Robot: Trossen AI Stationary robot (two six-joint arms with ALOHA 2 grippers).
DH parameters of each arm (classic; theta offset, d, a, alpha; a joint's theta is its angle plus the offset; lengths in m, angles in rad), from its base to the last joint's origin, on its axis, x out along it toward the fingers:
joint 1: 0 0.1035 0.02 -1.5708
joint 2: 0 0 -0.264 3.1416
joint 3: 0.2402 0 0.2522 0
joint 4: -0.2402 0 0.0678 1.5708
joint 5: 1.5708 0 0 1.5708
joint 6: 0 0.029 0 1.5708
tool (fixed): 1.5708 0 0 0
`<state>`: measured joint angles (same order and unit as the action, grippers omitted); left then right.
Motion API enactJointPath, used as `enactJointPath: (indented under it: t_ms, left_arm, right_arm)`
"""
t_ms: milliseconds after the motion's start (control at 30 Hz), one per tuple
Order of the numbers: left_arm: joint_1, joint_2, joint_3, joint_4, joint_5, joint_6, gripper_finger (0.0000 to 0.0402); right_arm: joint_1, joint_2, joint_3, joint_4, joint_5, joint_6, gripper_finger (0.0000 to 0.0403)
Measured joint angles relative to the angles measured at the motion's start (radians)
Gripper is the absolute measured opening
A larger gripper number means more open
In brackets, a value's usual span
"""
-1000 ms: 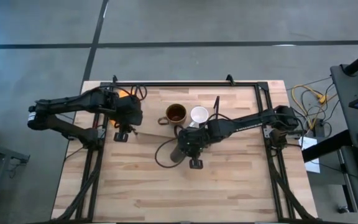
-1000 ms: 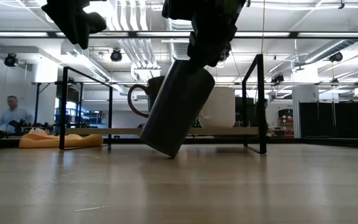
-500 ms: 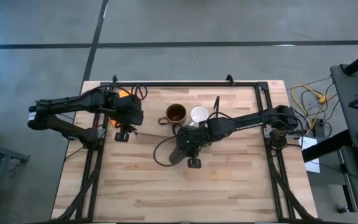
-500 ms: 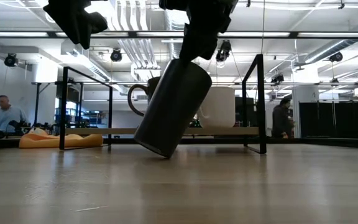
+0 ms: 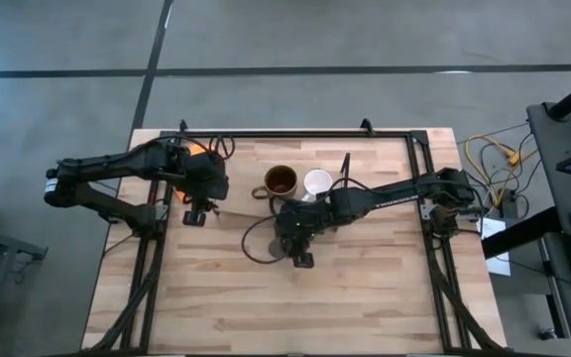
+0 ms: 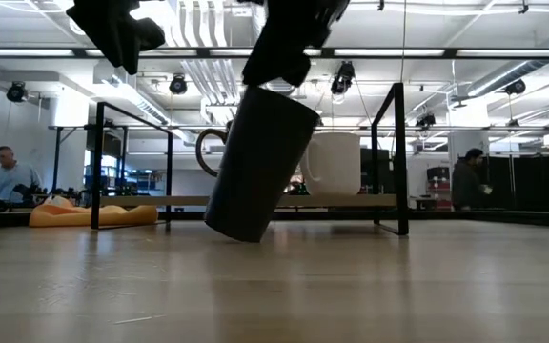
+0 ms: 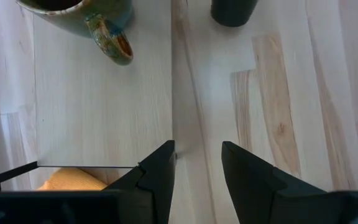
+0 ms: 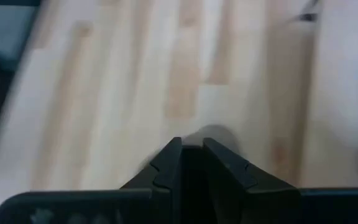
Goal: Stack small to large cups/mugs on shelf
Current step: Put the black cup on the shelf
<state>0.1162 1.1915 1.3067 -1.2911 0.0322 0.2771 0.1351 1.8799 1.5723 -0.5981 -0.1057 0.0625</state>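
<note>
The dark mug (image 6: 255,167) hung tilted in the right gripper (image 5: 287,230), clamped at its rim, its base just above the table (image 5: 365,297) in front of the shelf (image 6: 351,200). On the shelf stood the brown mug (image 5: 281,180) and the white mug (image 5: 317,182), side by side. The left gripper (image 7: 197,171) hovered with fingers apart at the shelf's left end, near an orange cloth (image 6: 93,214).
</note>
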Motion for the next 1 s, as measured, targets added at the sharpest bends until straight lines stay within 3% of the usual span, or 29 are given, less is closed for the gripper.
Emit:
enactJointPath:
  t_ms: [100,400,700,1000]
  left_arm:
    - [0.0,0.0,0.0,0.0,0.0,0.0,0.0118]
    - [0.0,0.0,0.0,-0.007,0.0,-0.005,0.0118]
    - [0.0,-0.001,0.0,-0.012,-0.004,0.019,0.0118]
    - [0.0,-0.001,-0.007,-0.028,-0.003,-0.032,0.0118]
  right_arm:
    - [-0.017,0.044,0.0,0.026,0.067,-0.016,0.0059]
    - [-0.071,0.251,0.148,-0.029,0.03,-0.078,0.0059]
    - [-0.049,0.263,0.376,-0.17,0.028,-0.142,0.0059]
    - [0.0,0.254,0.335,-0.217,0.028,0.018,0.0059]
